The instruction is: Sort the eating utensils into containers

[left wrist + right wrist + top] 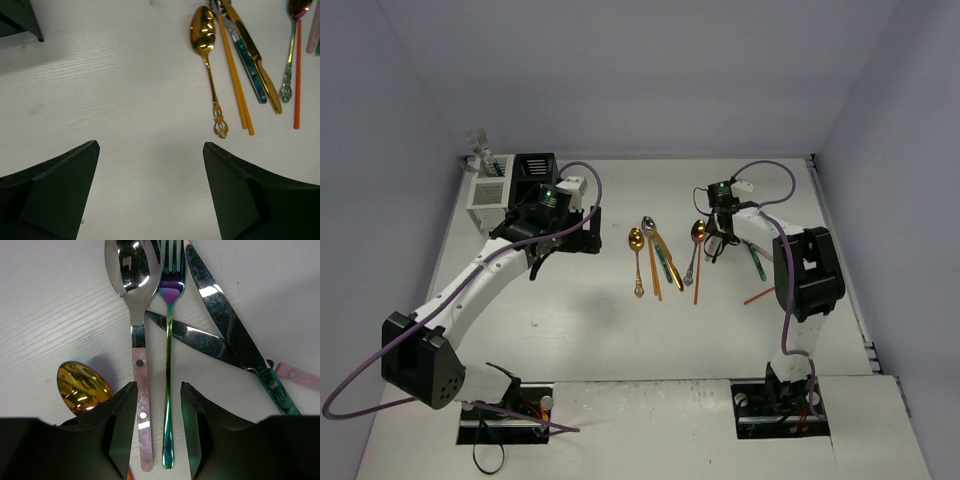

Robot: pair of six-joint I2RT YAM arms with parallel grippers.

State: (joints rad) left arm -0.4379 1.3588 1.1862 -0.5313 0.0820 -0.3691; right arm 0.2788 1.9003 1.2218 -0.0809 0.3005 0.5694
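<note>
My right gripper [158, 384] is down on the table and open, its jaws narrowed either side of two handles: a pink-handled silver spoon [135, 300] and an iridescent fork [169, 340]. Two knives [225, 325] cross just right of them, and a gold spoon bowl [80, 385] lies at the left. A gold spoon [636, 255], orange chopsticks [654, 268] and a teal-handled piece [250, 70] lie mid-table. My left gripper [150, 145] hangs open and empty over bare table left of that group. The white container [488, 195], with utensils in it, and the black container [533, 172] stand at the far left.
A red chopstick [697, 280] lies beside an iridescent spoon [694, 245], and another red stick [758, 296] lies near the right arm. The right arm's elbow [805, 272] stands over the table's right side. Walls close in the table's back and sides.
</note>
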